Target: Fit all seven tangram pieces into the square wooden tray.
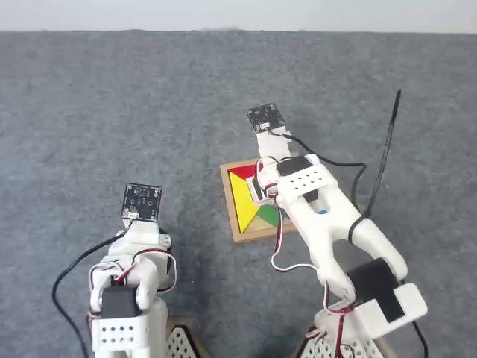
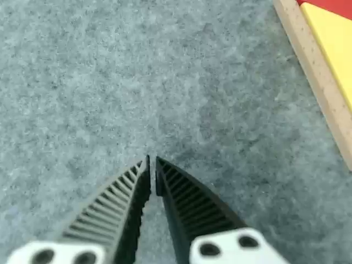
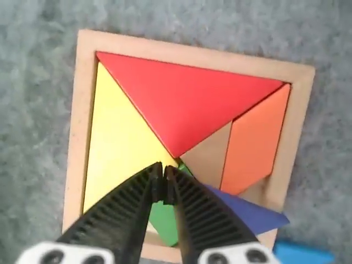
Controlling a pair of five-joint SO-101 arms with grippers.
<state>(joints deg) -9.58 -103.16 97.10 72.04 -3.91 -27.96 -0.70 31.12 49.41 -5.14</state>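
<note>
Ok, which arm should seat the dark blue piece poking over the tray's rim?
Right, probably: the right gripper hangs shut above the tray, beside the dark blue piece. The left gripper sits shut over carpet outside the tray's rim.

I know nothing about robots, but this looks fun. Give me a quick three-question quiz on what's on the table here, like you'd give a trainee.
1. True or false: the red triangle lies outside the wooden tray.
2. The right gripper above the tray is: A) wide open, B) shut, C) holding the red triangle.
3. Fill in: the large triangle next to the red one is ___.
Key: 1 false; 2 B; 3 yellow, the yellow triangle.
</note>
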